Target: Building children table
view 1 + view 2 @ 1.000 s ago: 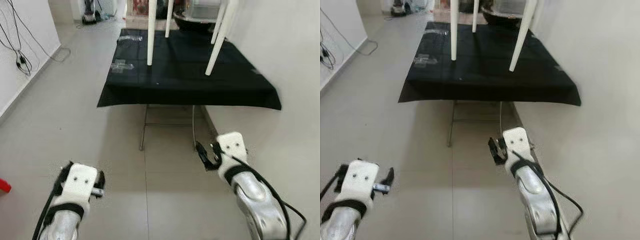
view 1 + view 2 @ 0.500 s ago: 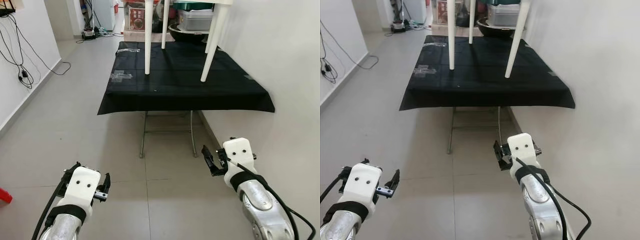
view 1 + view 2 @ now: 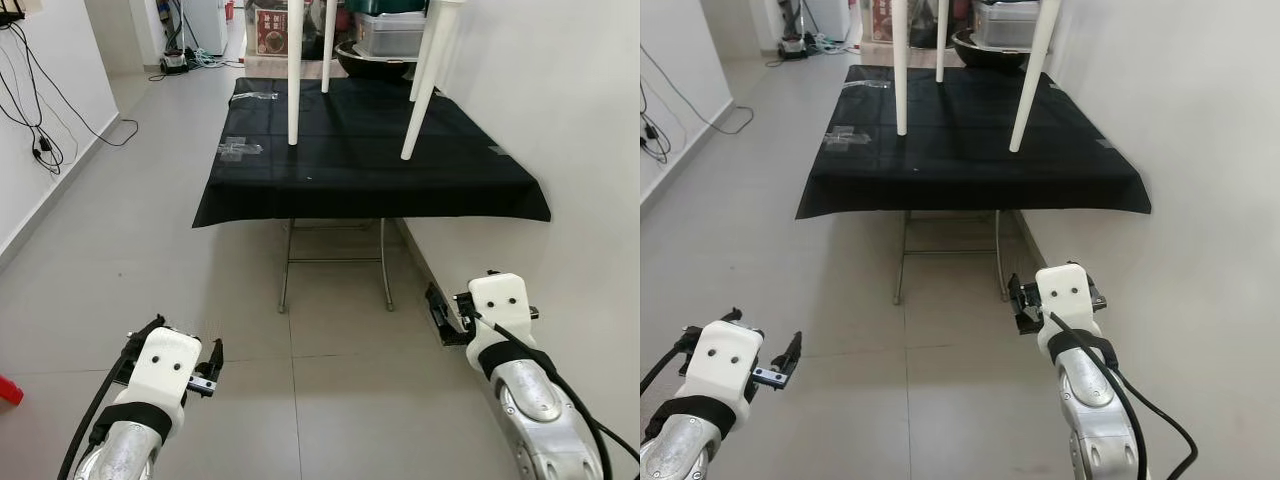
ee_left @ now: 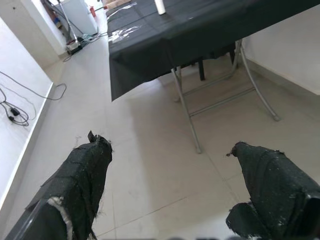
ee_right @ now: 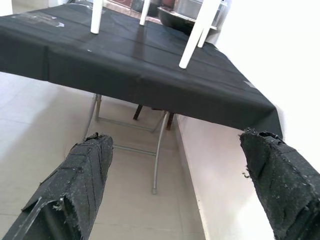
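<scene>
With the white children's table [image 3: 420,75] standing at 12 o'clock on the black-draped desk [image 3: 370,190], approach squarely, keeping left gripper [image 4: 170,175] and right gripper [image 5: 180,170] wide open and empty.

From my station I looked down on a pale grey tiled floor [image 3: 150,250] with thin grout lines. A white wall [image 3: 560,110] ran along the right side, and another white wall [image 3: 45,110] stood on the left with black cables [image 3: 40,140] hanging down it to the floor. Ahead stood a folding table on thin metal legs [image 3: 335,262], covered by a black cloth [image 3: 370,165] that hung over its edges. Beyond it, boxes and clutter [image 3: 270,25] sat at the far end of the room. Daylight was soft and even.
</scene>
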`<state>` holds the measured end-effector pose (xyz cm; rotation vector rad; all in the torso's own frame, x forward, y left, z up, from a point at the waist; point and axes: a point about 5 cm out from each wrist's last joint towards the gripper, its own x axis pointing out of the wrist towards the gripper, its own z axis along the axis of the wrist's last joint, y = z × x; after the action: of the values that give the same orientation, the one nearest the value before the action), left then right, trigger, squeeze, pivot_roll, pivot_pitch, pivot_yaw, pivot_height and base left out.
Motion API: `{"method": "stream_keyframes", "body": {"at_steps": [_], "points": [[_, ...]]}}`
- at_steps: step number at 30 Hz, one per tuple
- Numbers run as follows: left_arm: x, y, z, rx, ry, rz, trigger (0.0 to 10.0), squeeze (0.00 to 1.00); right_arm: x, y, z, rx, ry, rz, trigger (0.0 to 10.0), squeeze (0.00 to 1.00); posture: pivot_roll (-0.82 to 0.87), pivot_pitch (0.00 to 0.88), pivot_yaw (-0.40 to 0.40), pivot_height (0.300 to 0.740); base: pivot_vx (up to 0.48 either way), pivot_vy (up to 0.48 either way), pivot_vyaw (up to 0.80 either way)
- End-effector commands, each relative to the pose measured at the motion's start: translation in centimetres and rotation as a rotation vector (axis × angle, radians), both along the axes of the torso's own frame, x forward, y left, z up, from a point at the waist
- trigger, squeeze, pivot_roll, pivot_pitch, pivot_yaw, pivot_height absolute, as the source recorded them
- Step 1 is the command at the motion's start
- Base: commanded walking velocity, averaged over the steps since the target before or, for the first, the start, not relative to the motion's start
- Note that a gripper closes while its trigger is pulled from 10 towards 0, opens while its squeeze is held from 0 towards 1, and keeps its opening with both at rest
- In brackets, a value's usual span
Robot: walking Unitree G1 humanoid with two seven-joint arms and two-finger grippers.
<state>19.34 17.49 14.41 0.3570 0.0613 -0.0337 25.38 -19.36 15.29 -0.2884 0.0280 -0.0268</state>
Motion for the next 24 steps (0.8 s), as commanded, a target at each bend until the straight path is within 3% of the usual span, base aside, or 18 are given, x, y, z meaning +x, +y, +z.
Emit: {"method": "stream_keyframes", "body": {"at_steps": [1,9,24], "points": [[-0.2,0.0,-0.5,0.015,0.021,-0.015,10.0,0.0,0.1,0.4,0.0,0.013,0.003,0.024,10.0,0.0,0.01,0.0,-0.07,0.74,0.0,0.0,0.0],[-0.1,0.1,-0.4,0.016,0.015,-0.014,10.0,0.0,-0.2,1.2,0.8,0.054,-0.056,0.088,10.0,0.0,0.01,0.0,-0.067,0.74,0.0,0.0,0.0],[0.3,0.1,-0.3,0.015,0.002,-0.006,10.0,0.0,0.0,1.6,0.4,0.03,-0.04,0.094,10.0,0.0,0.01,0.0,-0.065,0.74,0.0,0.0,0.0]]}}
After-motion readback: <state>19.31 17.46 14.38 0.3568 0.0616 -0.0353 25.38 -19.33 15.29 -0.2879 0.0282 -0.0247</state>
